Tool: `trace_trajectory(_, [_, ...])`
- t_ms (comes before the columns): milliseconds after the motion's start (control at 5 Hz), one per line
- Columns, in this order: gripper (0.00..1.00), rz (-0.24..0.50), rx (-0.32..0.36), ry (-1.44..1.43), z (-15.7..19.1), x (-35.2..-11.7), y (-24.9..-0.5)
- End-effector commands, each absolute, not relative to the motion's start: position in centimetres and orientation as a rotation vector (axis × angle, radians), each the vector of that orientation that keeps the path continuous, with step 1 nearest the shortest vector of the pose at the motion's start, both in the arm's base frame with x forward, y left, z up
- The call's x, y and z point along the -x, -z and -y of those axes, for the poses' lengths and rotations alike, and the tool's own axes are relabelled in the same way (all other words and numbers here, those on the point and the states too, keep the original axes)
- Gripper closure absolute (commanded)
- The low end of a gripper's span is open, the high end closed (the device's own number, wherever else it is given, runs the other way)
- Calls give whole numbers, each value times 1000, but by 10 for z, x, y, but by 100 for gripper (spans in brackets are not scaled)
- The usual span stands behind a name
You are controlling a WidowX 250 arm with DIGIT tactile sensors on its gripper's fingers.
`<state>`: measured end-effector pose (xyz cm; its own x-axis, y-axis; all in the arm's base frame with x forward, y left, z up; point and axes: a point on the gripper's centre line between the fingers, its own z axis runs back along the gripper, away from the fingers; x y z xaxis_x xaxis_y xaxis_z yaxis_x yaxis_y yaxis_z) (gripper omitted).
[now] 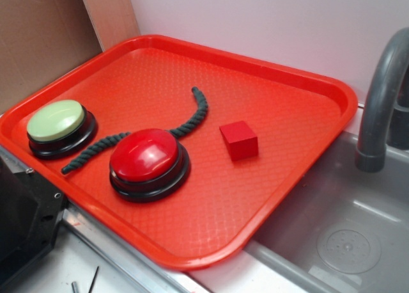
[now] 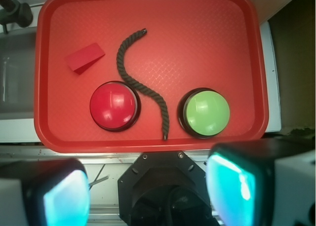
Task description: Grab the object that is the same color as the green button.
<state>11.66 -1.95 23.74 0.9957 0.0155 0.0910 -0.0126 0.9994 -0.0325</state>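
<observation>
Dark green twisted rope piece (image 2: 139, 83) lying curved on red plastic tray (image 2: 207, 33), between pale-green domed button (image 2: 204, 112) and red domed button (image 2: 113, 106). Hand (image 2: 148, 191) hovering released, near tray edge, holding nothing. Aiming for rope's far bend, clear of buttons and small red cube (image 2: 85, 57); fingers straddling strand crosswise.

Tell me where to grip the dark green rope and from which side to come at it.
Grip the dark green rope on its upper bend, the stretch lying clear of the red button and green button. Come straight down from above with the fingers set across the strand. It lies flat on the red tray, so there is nothing to get under, and its lower end runs between the buttons.
</observation>
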Motion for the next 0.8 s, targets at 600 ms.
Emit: trace_trajectory(600, [0,121,-39,-236,42,-195,-169])
